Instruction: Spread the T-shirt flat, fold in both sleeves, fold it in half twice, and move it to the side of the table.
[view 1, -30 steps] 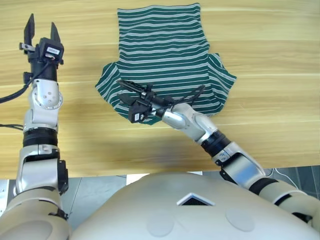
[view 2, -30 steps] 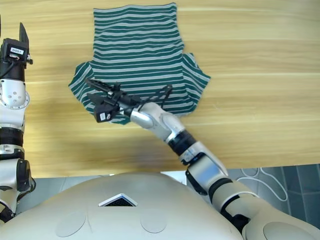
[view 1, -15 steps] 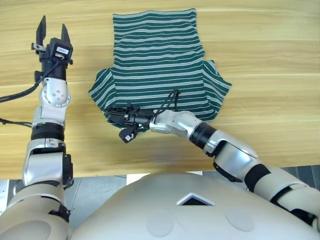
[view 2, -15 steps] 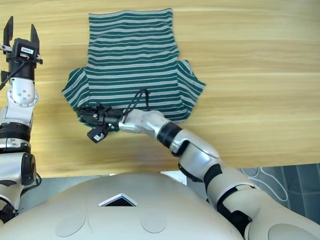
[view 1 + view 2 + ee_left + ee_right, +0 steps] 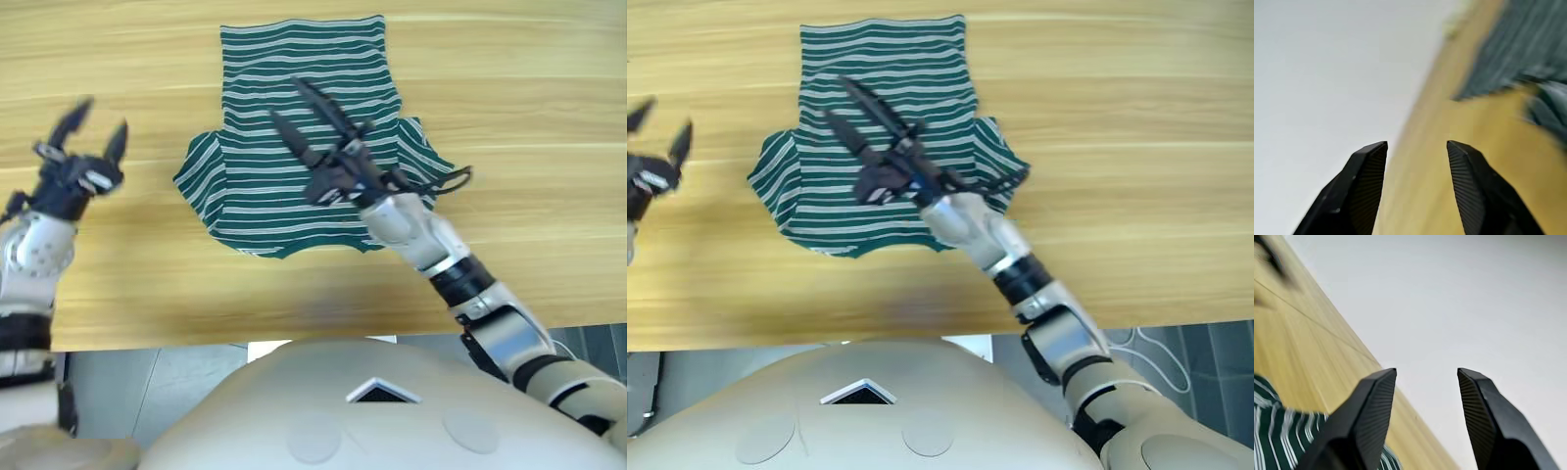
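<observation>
Well, the right end effector (image 5: pixel 286 100) hangs over the green striped T-shirt (image 5: pixel 250 201) with its two dark fingers (image 5: pixel 1370 417) spread wide and nothing between them. They tip upward, away from the cloth. Directly under this end effector is the middle of the shirt. The straight hem lies beyond its fingertips on the far side, and the rumpled near edge lies back toward its wrist. One sleeve (image 5: pixel 198 164) fans out to its left and the other (image 5: pixel 431 157) to its right, both still unfolded and slightly wrinkled. The fingers do not brush the fabric.

The left end effector (image 5: pixel 102 117) is also released, its fingers (image 5: pixel 1367 188) held apart around empty air. It hovers above bare wood of the desk (image 5: pixel 529 108). The shirt lies off to its right, the nearest sleeve well apart from it. The whole shirt rests on the desk, roughly between the two end effectors' arms and nearer to the right one.
</observation>
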{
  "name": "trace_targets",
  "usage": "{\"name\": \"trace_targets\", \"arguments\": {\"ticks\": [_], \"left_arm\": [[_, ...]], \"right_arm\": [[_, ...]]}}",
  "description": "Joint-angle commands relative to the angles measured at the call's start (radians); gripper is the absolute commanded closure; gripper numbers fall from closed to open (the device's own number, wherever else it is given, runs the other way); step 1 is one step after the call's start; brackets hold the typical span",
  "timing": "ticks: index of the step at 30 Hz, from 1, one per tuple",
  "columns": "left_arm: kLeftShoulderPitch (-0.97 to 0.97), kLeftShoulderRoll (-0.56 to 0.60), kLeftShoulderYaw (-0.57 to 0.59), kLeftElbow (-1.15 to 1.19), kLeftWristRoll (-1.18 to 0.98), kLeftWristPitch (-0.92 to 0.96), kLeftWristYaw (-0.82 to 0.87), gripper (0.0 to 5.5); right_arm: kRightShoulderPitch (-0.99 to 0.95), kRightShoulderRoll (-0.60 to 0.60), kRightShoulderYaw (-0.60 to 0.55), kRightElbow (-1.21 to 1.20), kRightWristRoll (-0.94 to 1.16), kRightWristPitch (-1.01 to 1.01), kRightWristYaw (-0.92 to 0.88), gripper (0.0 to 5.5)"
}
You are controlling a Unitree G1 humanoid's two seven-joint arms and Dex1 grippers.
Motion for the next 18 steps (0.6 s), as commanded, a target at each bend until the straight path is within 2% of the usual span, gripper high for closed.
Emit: {"name": "trace_targets", "arguments": {"ticks": [1,4,8,18], "left_arm": [[0.18,0.035,-0.031,-0.163,0.098,0.073,-0.104,3.27],[0.253,0.008,-0.014,-0.298,0.21,0.191,-0.122,3.27],[0.21,-0.011,-0.045,-0.302,0.304,0.285,-0.111,3.27],[-0.018,-0.074,-0.221,-0.163,0.359,0.265,-0.086,3.27]], "right_arm": [[-0.043,-0.028,-0.102,0.012,0.048,0.026,0.037,3.2],[-0.091,-0.052,-0.168,0.046,0.029,0.035,0.029,3.2],[-0.079,-0.065,-0.206,0.044,0.018,0.033,0.032,3.2],[-0.027,-0.07,-0.222,0.063,-0.039,0.032,0.011,3.2]]}}
